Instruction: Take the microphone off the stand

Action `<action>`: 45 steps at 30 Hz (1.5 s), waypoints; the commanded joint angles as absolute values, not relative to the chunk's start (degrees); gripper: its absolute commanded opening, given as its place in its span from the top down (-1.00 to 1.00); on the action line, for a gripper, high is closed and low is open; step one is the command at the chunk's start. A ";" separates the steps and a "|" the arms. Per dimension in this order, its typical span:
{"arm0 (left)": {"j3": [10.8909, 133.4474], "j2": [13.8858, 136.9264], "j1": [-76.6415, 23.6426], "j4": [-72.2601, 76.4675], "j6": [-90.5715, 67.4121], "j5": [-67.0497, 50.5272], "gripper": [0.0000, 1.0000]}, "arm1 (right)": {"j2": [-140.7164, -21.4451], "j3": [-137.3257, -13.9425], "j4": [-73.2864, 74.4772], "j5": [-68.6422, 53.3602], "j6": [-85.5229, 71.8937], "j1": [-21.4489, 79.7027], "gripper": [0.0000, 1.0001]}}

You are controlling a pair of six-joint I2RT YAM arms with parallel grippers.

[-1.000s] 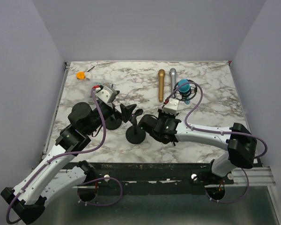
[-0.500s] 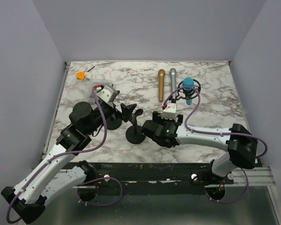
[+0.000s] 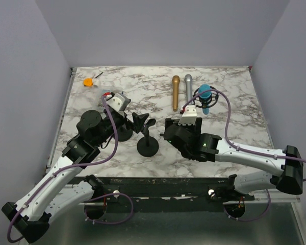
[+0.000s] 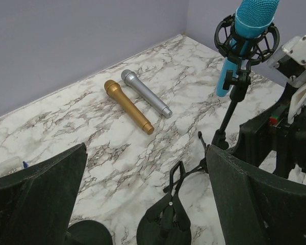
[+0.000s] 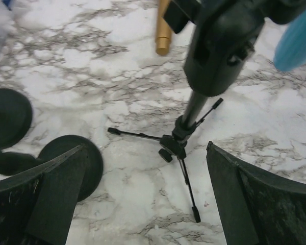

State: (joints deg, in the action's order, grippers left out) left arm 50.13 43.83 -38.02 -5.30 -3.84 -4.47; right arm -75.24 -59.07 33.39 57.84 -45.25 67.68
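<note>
Fingers (image 5: 255, 204) of right gripper (image 5: 147, 148) spread, empty, facing tripod stand (image 5: 194, 109), probably lining up a grab; left gripper (image 4: 147, 153) likewise spread, empty; blue microphone (image 4: 252, 13) sits upright in stand's mount, not removed.

You've got bright, even overhead light; no hard glare on the marble table (image 3: 143, 87). Shadows are soft & short, e.g. under the round stand base (image 3: 148, 146). In the right wrist view the blue microphone (image 5: 298, 41) & mic holder (image 5: 219, 46) are blurred, too close to the lens; the right gripper's fingers (image 5: 41, 199) are soft too. The left wrist view is sharp mid-frame.
</note>
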 commanded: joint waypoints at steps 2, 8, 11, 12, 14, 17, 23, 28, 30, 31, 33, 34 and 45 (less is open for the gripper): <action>50.10 44.25 -38.41 -5.30 -2.81 -2.88 -0.97 | -70.03 -57.61 18.37 37.97 -25.44 68.09 -1.00; 50.10 44.71 -38.45 -5.27 -2.92 -3.15 -0.97 | -67.66 -64.52 17.65 11.70 -10.27 68.04 -1.00; 50.12 44.91 -38.41 -5.36 -2.96 -3.12 -0.97 | -69.99 -72.33 24.21 21.10 -8.20 68.07 -1.00; 50.08 44.91 -38.41 -5.37 -2.83 -3.01 -0.97 | -70.94 -75.34 25.88 25.97 -7.91 68.08 -1.00; 50.10 45.02 -38.45 -5.45 -2.79 -2.80 -0.97 | -72.94 -80.45 28.85 36.10 -7.37 68.06 -1.00; 50.10 45.13 -38.45 -5.53 -2.62 -2.55 -0.97 | -75.58 -86.51 30.65 50.15 -7.18 67.98 -1.00; 50.19 45.11 -38.41 -5.74 -2.57 -2.29 -0.97 | -78.43 -94.19 33.85 64.39 -5.68 63.71 -1.00; 50.19 45.05 -38.42 -5.80 -2.59 -2.33 -0.97 | -77.55 -95.00 36.49 61.38 -6.96 56.89 -1.00; 50.18 45.01 -38.41 -5.87 -2.58 -2.38 -0.97 | -77.09 -94.46 35.56 62.38 -5.51 56.50 -1.00; 50.25 45.00 -38.41 -5.80 -2.56 -2.46 -0.97 | -76.92 -93.92 34.82 62.38 -4.65 55.88 -1.00; 50.32 44.94 -38.41 -5.85 -2.62 -2.70 -0.97 | -76.80 -92.76 34.03 61.83 -3.77 53.90 -1.00; 50.28 44.91 -38.41 -5.87 -2.70 -2.79 -0.97 | -76.90 -92.38 34.06 61.33 -3.54 52.42 -1.00; 50.73 44.82 -38.41 -6.37 -2.78 -2.72 -0.97 | -74.43 -87.20 38.07 56.25 -7.63 48.71 -0.73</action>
State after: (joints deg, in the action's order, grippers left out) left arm 50.13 45.12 -38.11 -5.82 -3.03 -3.42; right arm -77.01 -89.30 34.87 58.74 -5.56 49.04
